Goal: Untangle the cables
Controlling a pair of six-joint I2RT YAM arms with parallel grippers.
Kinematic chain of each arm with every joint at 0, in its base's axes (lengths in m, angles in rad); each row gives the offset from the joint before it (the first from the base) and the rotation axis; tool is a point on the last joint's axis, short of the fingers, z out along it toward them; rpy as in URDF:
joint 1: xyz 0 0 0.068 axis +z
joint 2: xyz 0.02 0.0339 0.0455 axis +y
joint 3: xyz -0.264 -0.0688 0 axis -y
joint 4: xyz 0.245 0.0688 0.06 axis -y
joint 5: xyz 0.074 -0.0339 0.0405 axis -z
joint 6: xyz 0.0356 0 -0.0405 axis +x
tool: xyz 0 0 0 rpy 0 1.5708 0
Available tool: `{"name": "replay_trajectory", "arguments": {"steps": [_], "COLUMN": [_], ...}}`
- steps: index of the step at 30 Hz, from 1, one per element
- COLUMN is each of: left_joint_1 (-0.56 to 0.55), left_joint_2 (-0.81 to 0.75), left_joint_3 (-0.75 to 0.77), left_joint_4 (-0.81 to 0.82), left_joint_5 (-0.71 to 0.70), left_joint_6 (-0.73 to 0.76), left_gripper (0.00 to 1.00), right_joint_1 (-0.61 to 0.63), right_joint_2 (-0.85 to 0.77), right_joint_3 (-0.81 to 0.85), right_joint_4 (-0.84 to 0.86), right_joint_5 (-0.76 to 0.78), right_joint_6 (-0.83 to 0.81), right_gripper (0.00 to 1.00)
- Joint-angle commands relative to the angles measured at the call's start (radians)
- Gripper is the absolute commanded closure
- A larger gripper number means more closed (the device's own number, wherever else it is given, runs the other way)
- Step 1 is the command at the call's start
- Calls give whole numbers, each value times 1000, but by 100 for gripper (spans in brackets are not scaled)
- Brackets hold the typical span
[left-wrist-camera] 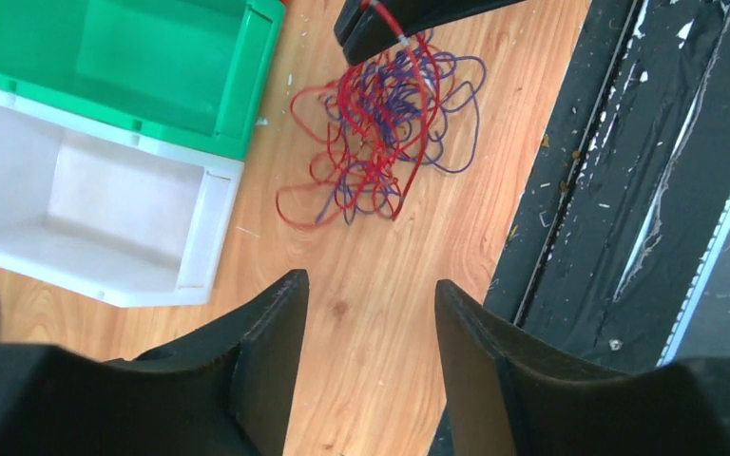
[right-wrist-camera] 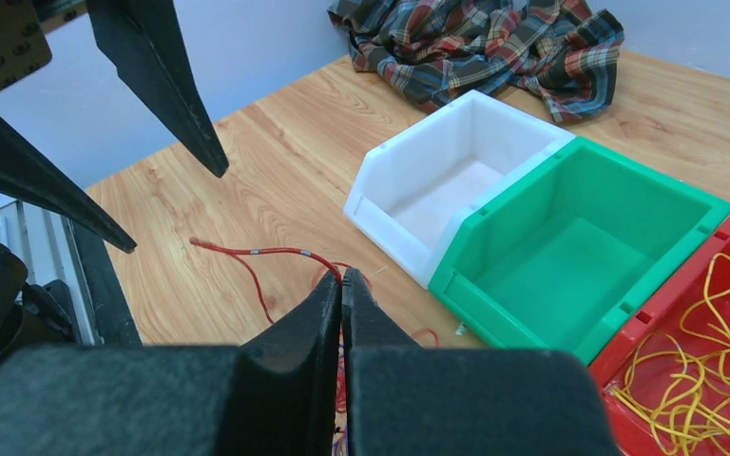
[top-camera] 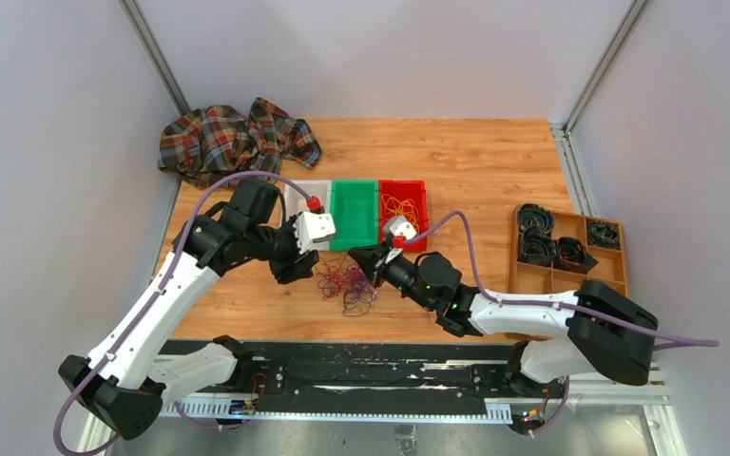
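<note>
A tangle of thin red and purple cables [top-camera: 347, 283] lies on the wooden table in front of the bins. My right gripper [right-wrist-camera: 342, 280] is shut on a red cable [right-wrist-camera: 266, 252] at the tangle's far edge, and its free end trails off to the left. In the left wrist view, that same grip [left-wrist-camera: 380, 24] shows at the top of the tangle [left-wrist-camera: 390, 123]. My left gripper [left-wrist-camera: 371, 290] hangs open above bare wood to the left of the tangle, with nothing between its fingers. Yellow cables [top-camera: 401, 206] lie in the red bin [top-camera: 402, 184].
A white bin [right-wrist-camera: 456, 180], a green bin [right-wrist-camera: 580, 247] and the red bin stand in a row behind the tangle. A plaid cloth [top-camera: 233, 141] lies at the back left. A wooden tray [top-camera: 566, 275] holding black coiled rings sits at the right. A black strip [top-camera: 390, 366] runs along the near edge.
</note>
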Motion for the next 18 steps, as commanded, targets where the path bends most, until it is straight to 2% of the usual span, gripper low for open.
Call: {"name": "replay_trajectory", "arguments": {"steps": [1, 9, 15, 18], "left_joint_1": [1, -3, -39, -46], "left_joint_2": [-12, 16, 50, 57], "left_joint_3": [23, 47, -10, -54], "left_joint_4": [5, 17, 94, 208], "left_joint_5": [23, 267, 249, 174], "left_joint_6": [-21, -119, -188, -265], "left_gripper": [40, 14, 15, 24], "right_joint_1": [16, 16, 20, 20], "right_joint_2": [-60, -75, -54, -45], "right_joint_3": [-18, 40, 84, 86], "right_joint_4": [-17, -89, -122, -115], "right_joint_5": [-3, -41, -42, -45], "right_joint_6": [6, 36, 64, 82], "right_gripper": [99, 99, 99, 99]}}
